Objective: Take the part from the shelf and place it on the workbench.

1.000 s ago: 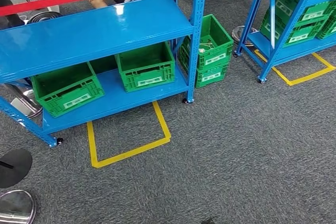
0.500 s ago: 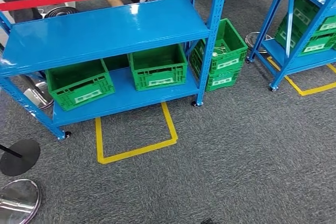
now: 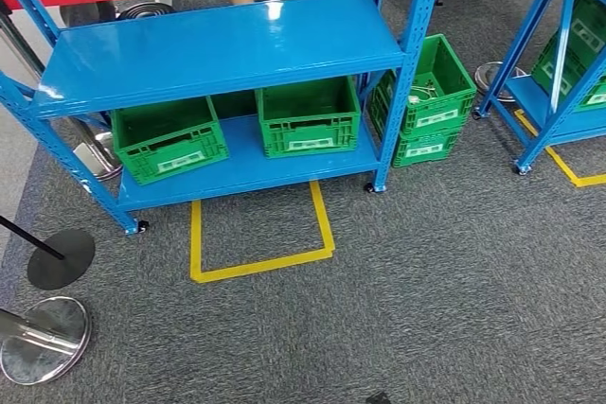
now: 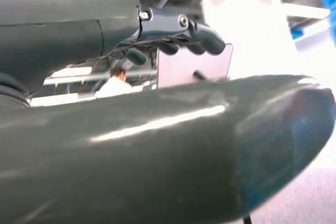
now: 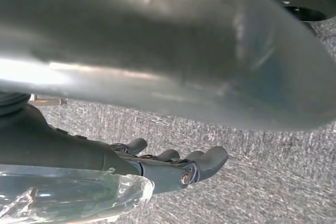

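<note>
You're looking down at grey carpet floor [image 3: 443, 300] with a blue shelf [image 3: 214, 49] standing across the upper half of the head view. Its top board is bare blue metal. On its lower board sit two green crates [image 3: 169, 137], side by side and apart. Two more green crates are stacked on the floor just right of the shelf's front right post; the upper crate [image 3: 427, 82] has something pale and thin lying in it, too small for you to tell whether it is the part. A second blue shelf [image 3: 564, 54] stands at the far right. Yellow tape [image 3: 260, 257] marks a box on the floor before the first shelf.

Your left robot hand [image 4: 174, 32] has its fingers stretched out, holding nothing. Your right robot hand [image 5: 174, 166] likewise lies open above the carpet.
</note>
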`<state>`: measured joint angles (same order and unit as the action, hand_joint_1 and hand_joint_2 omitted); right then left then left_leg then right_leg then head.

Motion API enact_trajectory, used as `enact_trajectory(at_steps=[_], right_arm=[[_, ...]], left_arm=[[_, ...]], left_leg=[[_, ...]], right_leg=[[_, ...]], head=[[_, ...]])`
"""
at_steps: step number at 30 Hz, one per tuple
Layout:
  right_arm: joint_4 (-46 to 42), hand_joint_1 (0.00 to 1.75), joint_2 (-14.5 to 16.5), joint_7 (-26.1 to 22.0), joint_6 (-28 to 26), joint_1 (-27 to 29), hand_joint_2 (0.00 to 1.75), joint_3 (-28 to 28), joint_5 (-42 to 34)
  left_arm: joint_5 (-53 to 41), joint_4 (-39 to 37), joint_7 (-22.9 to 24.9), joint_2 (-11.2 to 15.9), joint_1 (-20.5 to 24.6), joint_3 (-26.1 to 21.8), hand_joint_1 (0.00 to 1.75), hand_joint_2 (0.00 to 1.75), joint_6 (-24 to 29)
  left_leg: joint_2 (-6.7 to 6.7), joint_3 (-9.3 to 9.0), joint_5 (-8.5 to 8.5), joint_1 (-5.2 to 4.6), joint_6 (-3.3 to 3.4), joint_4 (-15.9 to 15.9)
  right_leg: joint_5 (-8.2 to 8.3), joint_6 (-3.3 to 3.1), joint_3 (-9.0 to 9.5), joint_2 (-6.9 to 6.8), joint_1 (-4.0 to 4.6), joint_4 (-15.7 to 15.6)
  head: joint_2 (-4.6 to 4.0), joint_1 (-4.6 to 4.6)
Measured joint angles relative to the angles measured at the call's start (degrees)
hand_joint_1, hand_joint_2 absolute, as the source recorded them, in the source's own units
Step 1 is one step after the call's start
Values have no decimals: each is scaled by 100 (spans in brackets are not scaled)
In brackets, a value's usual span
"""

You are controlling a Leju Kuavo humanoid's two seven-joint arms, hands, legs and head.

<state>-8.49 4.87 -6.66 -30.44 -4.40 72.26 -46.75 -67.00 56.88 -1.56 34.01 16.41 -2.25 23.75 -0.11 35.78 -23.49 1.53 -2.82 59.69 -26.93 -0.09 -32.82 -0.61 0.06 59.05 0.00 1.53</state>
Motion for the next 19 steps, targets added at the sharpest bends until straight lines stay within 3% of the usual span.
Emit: enact_trajectory(at_steps=[2,5,6,10,14,19], right_arm=[[2,0,-2,-4,-1,-7,0,0,-16],[3,0,-3,-5,-1,-4,0,0,-35],[3,0,-3,-4,-1,-7,0,0,-42],[5,0,-4,-2,1,-13,175,-2,-62],[5,0,-2,5,1,-12,175,-2,-86],[6,0,-2,13,1,-15,175,-2,-110]], left_arm=[[107,-14,-14,-34,44,2,0,0,-49],[186,-28,-19,-94,51,9,0,0,-72],[207,-30,-19,-110,55,9,0,0,-74],[338,-36,-18,-190,64,8,0,0,-143],[414,-47,51,-246,96,17,0,175,-326],[354,-79,140,-264,169,50,0,175,-398]], left_leg=[[24,-167,37,-19,-11,-335],[6,-171,33,-25,-27,-367],[4,-171,30,-29,-10,-367],[4,-166,28,-40,45,-366],[5,-152,40,-51,75,-359],[5,-152,47,-50,85,-359]], right_leg=[[-12,7,-23,-16,33,13],[5,-48,-37,-28,39,-42],[15,-33,-30,-31,38,-70],[60,59,19,-29,29,-143],[87,117,42,-21,14,-156],[89,125,37,-21,14,-155]], head=[[0,8],[0,14],[0,16],[0,15],[0,12],[0,11]])
